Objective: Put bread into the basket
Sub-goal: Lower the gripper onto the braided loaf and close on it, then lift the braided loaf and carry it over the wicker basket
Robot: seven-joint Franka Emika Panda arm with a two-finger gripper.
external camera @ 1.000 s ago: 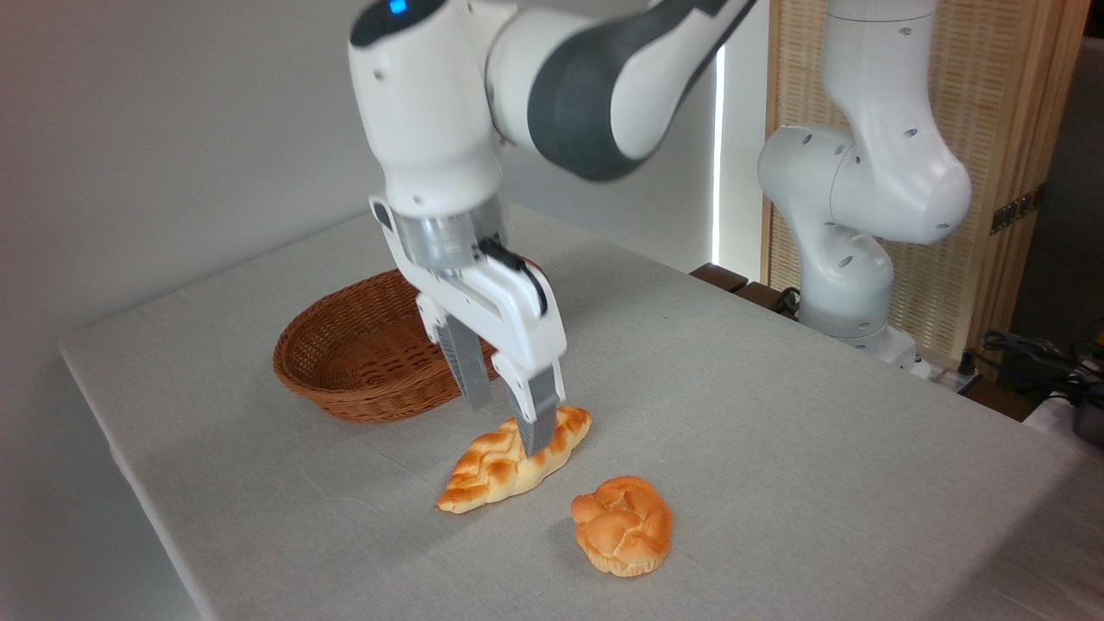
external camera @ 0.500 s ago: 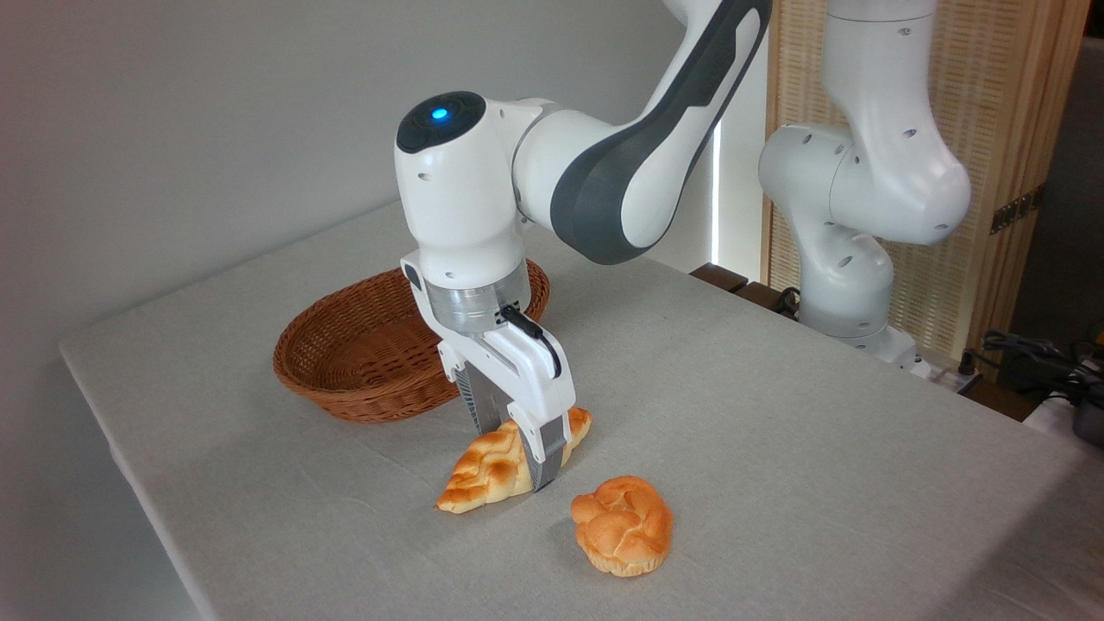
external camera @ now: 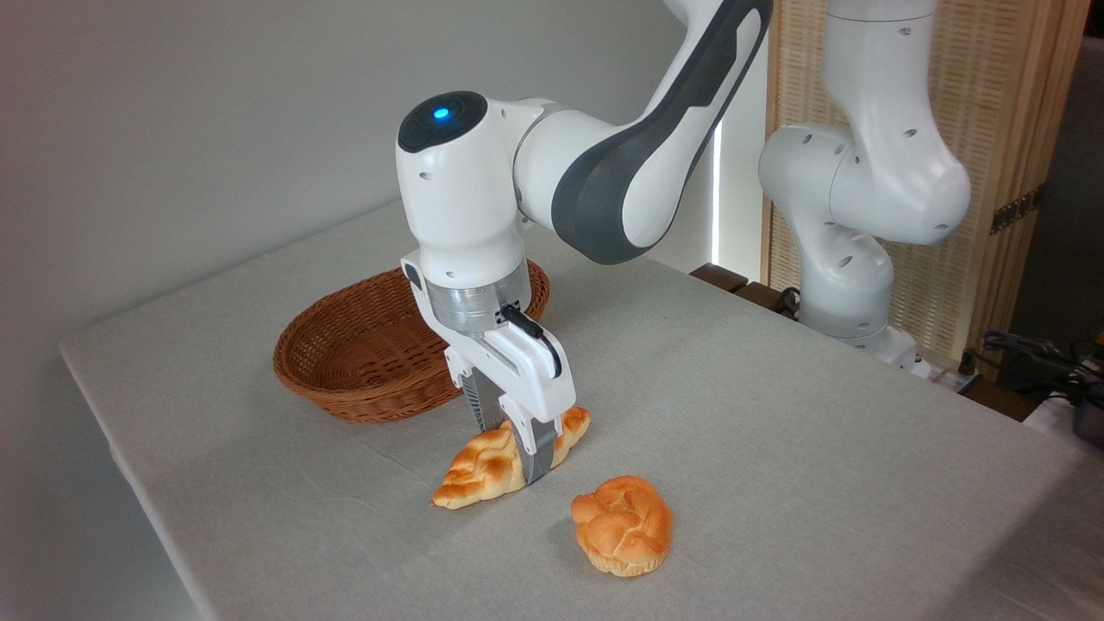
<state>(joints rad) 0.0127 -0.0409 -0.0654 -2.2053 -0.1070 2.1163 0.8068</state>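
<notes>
Bread: the bread (external camera: 483, 461) lies on the table (external camera: 776, 448), just at 5 o'clock of the basket (external camera: 362, 362) and clear of its rim; a round bun (external camera: 623, 524) sits near it at 4 o'clock.
Pincer: the pincer (external camera: 511, 444) stands upright over the loaf's middle, its two fingers straddling the braid across its narrow width and apparently pinching it.
Handling: probably light and fairly stiff, with a glossy crust that may be slick; the braid's creases should give the fingers some bite.
Where to hold: the middle, across the short axis, looks right, since the pointed ends would tip if held off-centre.
Lift: its left tip looks to rest on the cloth.
Hidden: the far finger's contact is behind the loaf; the pincer covers the loaf's centre.
Basket: the arm's wrist hides the basket's 3 o'clock rim; what shows of the inside looks empty.
</notes>
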